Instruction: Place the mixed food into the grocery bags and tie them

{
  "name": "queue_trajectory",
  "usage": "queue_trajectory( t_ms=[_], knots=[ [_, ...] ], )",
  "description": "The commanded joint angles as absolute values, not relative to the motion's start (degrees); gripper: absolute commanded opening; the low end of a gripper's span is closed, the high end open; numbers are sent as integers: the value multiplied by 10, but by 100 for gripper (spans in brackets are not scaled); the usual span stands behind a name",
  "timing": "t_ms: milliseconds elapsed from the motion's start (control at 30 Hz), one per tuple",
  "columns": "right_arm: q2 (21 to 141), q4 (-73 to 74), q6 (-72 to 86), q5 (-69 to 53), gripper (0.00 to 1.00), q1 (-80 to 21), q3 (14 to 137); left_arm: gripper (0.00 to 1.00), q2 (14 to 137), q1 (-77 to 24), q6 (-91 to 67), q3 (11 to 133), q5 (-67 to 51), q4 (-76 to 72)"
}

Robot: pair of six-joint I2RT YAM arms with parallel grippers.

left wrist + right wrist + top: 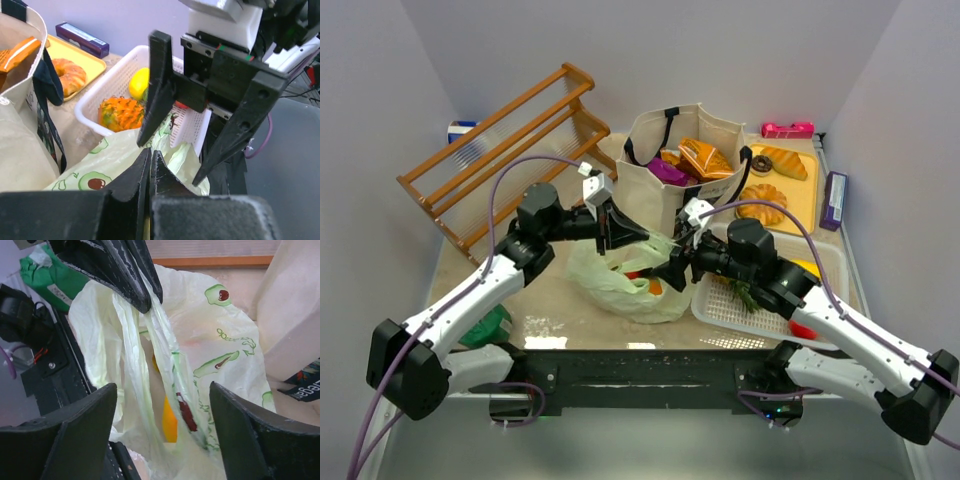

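The pale green plastic bag (620, 282) lies at the table's middle. My left gripper (642, 238) is shut on its loop handles and holds them up; the pinch shows in the left wrist view (150, 156) and the right wrist view (143, 299). My right gripper (672, 270) is open, its jaws either side of the stretched handles (150, 365), touching nothing (162, 425). An orange-yellow item (170, 424) and a red one (186, 412) show through the bag. The beige canvas tote (650, 190) holds an orange packet (705, 158) and a purple packet (668, 172).
White mesh basket (820, 255) at right holds a pineapple (122, 112) and a yellow fruit (139, 82). Yellow tray (805, 200) with donuts and bread behind it. Wooden rack (510, 150) at back left. Dark green bundle (490, 325) at front left. Purple box (835, 200) at the right edge.
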State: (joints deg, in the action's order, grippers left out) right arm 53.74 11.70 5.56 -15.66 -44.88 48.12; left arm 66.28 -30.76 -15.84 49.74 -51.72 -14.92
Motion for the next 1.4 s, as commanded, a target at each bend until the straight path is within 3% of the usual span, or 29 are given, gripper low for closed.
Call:
queue_trajectory(
  t_ms=[0, 33, 67, 100, 133, 167, 200, 233, 467, 900, 1000, 1033, 1200, 1233, 1333, 1367],
  knots=[
    [525, 42, 88, -99, 49, -453, 454, 0, 678, -323, -173, 534, -480, -164],
    [520, 41, 96, -67, 34, -453, 452, 0, 681, -325, -172, 538, -477, -164],
    [518, 46, 113, -49, 16, -454, 451, 15, 686, -327, -164, 544, -476, -137],
    [512, 49, 121, -34, 5, -453, 450, 35, 686, -326, -150, 561, -462, -108],
    [501, 50, 136, -19, 0, -453, 449, 67, 686, -327, -111, 568, -449, -78],
    [494, 53, 138, 9, 0, -452, 448, 91, 678, -326, -92, 570, -433, -29],
    [490, 57, 139, 17, 0, -452, 450, 100, 671, -327, -57, 570, -404, -6],
    [484, 63, 135, 25, 0, -451, 454, 100, 663, -327, -40, 566, -393, 37],
    [508, 94, 118, 11, 0, -439, 488, 100, 584, -337, 40, 507, -406, 93],
    [509, 87, 117, -25, 0, -417, 490, 100, 671, -430, 93, 570, -318, 171],
    [504, 92, 116, -25, 0, -417, 490, 82, 677, -432, 80, 575, -300, 158],
    [504, 93, 116, -25, 0, -417, 489, 70, 679, -432, 75, 577, -300, 150],
    [501, 105, 116, -18, 0, -416, 486, 46, 697, -444, 76, 584, -285, 162],
    [500, 109, 116, -16, 0, -415, 491, 32, 702, -446, 76, 584, -280, 165],
    [500, 125, 117, -12, 0, -414, 504, 5, 697, -450, 61, 577, -272, 145],
    [499, 127, 117, -10, 0, -415, 506, 1, 693, -450, 53, 580, -262, 138]
  ],
)
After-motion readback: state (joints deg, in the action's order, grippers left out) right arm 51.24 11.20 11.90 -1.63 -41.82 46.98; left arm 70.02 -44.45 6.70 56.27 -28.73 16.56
